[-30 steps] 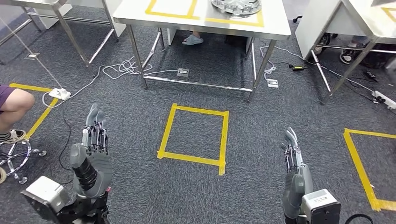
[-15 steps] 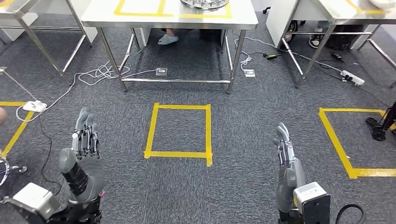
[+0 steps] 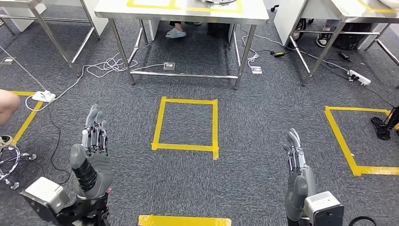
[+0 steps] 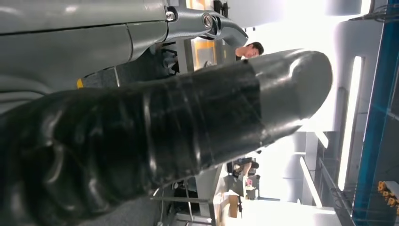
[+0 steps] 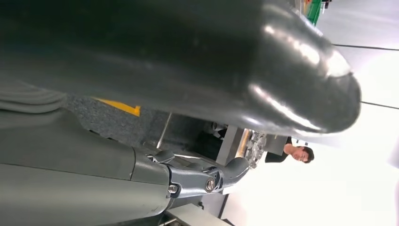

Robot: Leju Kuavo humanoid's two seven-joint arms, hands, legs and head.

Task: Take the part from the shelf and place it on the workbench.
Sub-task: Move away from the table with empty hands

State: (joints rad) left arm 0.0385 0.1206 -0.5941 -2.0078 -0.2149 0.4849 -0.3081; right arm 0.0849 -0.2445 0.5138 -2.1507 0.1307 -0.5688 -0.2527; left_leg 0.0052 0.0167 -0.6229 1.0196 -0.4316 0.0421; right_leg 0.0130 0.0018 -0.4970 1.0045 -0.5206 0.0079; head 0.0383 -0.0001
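Both my hands are raised low in the head view with their fingers stretched out and nothing in them: the left hand (image 3: 93,149) at the left, the right hand (image 3: 295,165) at the right. Ahead stands a steel table (image 3: 141,10) marked with a yellow tape rectangle. A sliver of a round silver part (image 3: 221,1) shows at that table's far edge, cut off by the frame. The right wrist view looks past my right hand (image 5: 188,61) to a silver toothed part (image 5: 256,143) on a table edge. My left hand (image 4: 188,122) looms large and dark in the left wrist view.
A yellow tape square (image 3: 186,125) marks the carpet between me and the table, another (image 3: 357,141) lies to the right, and a tape strip (image 3: 183,220) lies at my feet. Cables and a power strip (image 3: 44,96) trail at left, near a person's knee (image 3: 7,103) and a stool (image 3: 9,160). A slippered foot (image 3: 176,33) rests under the table.
The whole view has shifted as the camera moved: the table sits higher and more central, and a tape strip has come in at the bottom. Both hands stay raised with nothing in them.
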